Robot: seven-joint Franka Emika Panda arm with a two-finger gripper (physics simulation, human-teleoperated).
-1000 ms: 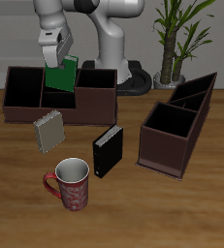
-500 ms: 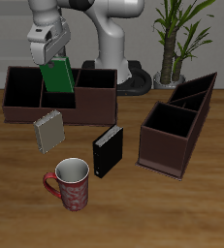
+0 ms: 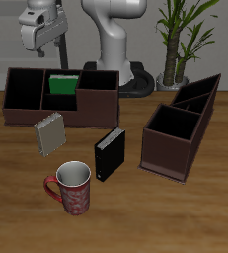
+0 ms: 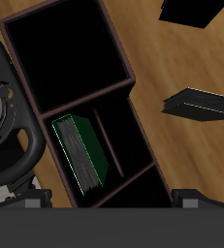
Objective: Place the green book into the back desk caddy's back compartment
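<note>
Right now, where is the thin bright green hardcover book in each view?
Exterior view: thin bright green hardcover book stands in the middle section of the long dark brown desk caddy at the table's back.
Wrist view: the book leans in a small cell against its wall.
Shared landmark: the caddy's thin inner divider.

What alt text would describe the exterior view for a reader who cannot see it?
The green book stands in the back desk caddy, with the tool raised above. In front are a grey striped book, black book and mug.
</note>
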